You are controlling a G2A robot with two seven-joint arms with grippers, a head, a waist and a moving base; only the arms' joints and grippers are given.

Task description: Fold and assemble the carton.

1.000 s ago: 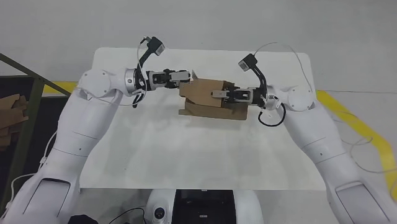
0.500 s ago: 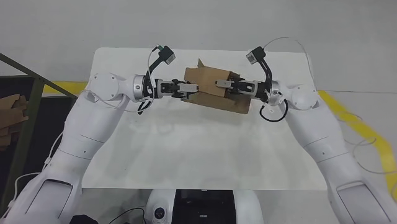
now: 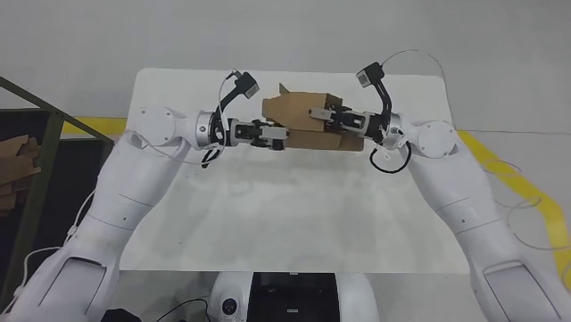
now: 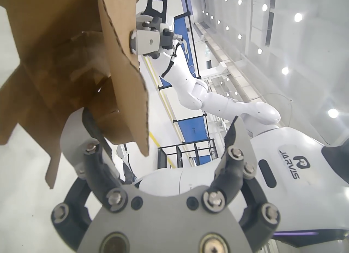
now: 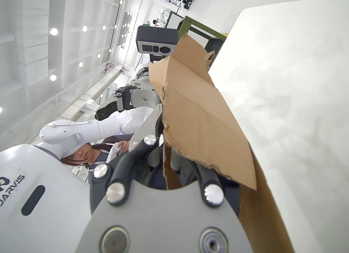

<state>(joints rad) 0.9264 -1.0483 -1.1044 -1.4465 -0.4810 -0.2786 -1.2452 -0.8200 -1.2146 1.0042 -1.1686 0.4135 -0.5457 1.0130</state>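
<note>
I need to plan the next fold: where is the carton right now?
In the top view, the carton is over the far half of the table, between the left gripper and the right gripper, which grips it.

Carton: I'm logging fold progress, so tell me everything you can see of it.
The carton is brown corrugated cardboard, partly opened, with loose flaps sticking out and slightly ragged edges. It sits between both arms, over the far half of the white table. The right claw pinches one panel. The left claw is open, with one finger against a flap at the other end.
</note>
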